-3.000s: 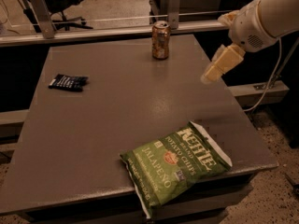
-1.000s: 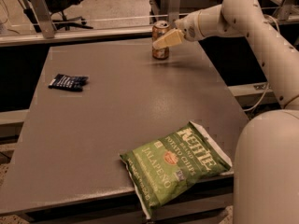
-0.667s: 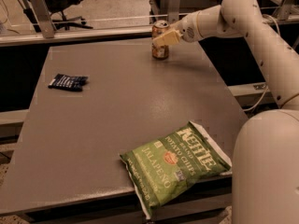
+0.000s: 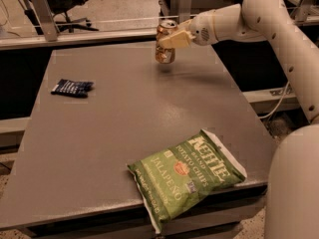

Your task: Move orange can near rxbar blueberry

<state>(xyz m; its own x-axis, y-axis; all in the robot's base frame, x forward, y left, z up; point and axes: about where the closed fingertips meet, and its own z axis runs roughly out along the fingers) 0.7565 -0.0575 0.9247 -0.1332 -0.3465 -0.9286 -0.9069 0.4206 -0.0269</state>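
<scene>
Nearest us, at the 5 o'clock corner of the flat grey table [image 4: 99, 143], lies a large green chip bag [image 4: 187, 176]. It is crinkled foil and overhangs the near edge a little. It plays no part in the move.

Mid-depth at the far left, abt 9 o'clock, we see the rxbar blueberry [image 4: 72, 87], a small flat dark navy snack-bar wrapper w/ white print. It lies flat near the left edge, long axis roughly 9-to-3 o'clock, w/ nothing touching it.

Farthest, at 12 o'clock near the back edge, is the orange can [image 4: 163, 55], a small orange-copper metal drink can w/ a silver top. It leans slightly and appears to hang just off the tabletop, a shadow beneath it. The cream two-finger gripper [image 4: 170, 39] reaches in from 3 o'clock on the white arm [image 4: 279, 29]. It is closed around the can's upper half, and one finger crosses the side facing us.

The relation that counts: from can & gripper, the bar lies at abt 8 o'clock, i.e. left and toward us. The two are well apart, w/ bare tabletop between. We judge the carry to be a leftward, slightly nearward sweep, can kept upright and set down beside the bar, not on it.
</scene>
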